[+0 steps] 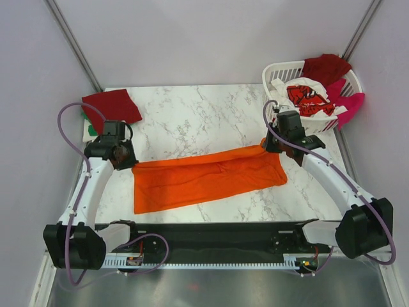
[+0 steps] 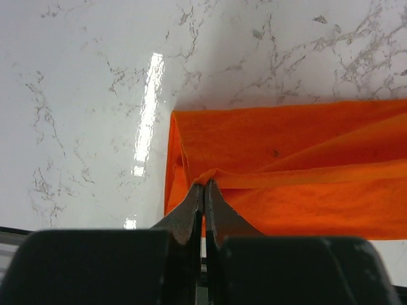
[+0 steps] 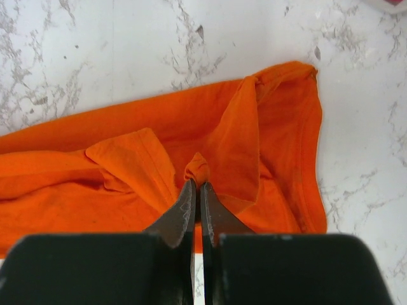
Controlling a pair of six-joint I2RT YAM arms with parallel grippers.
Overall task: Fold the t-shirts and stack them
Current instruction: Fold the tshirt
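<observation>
In the top view, the orange t-shirt (image 1: 208,178) is lying as a long band across the middle of the marble surface (image 1: 192,115). The left gripper (image 1: 124,157) is sitting at the band's left end and the right gripper (image 1: 271,146) at its upper right end. A folded dark red t-shirt (image 1: 112,105) is resting at the upper left, and the laundry basket (image 1: 281,70) at the upper right is holding a white t-shirt with red print (image 1: 307,96) and a magenta t-shirt (image 1: 351,105). In the left wrist view, the left gripper (image 2: 204,187) is pressing its fingers (image 2: 191,210) together on a doubled edge of the orange t-shirt (image 2: 292,159), low in the middle of the frame. In the right wrist view, the right gripper (image 3: 196,185) is clamping its fingers (image 3: 181,213) on a small puckered bunch of the orange t-shirt (image 3: 127,152), with the hemmed end curling toward the upper right. Judging from this, a lengthwise fold of the orange shirt is under way, with both ends held. The next move seems to call for both arms travelling together and keeping the cloth taut, so the fold lands flat and the right end's wrinkles are not trapped.
</observation>
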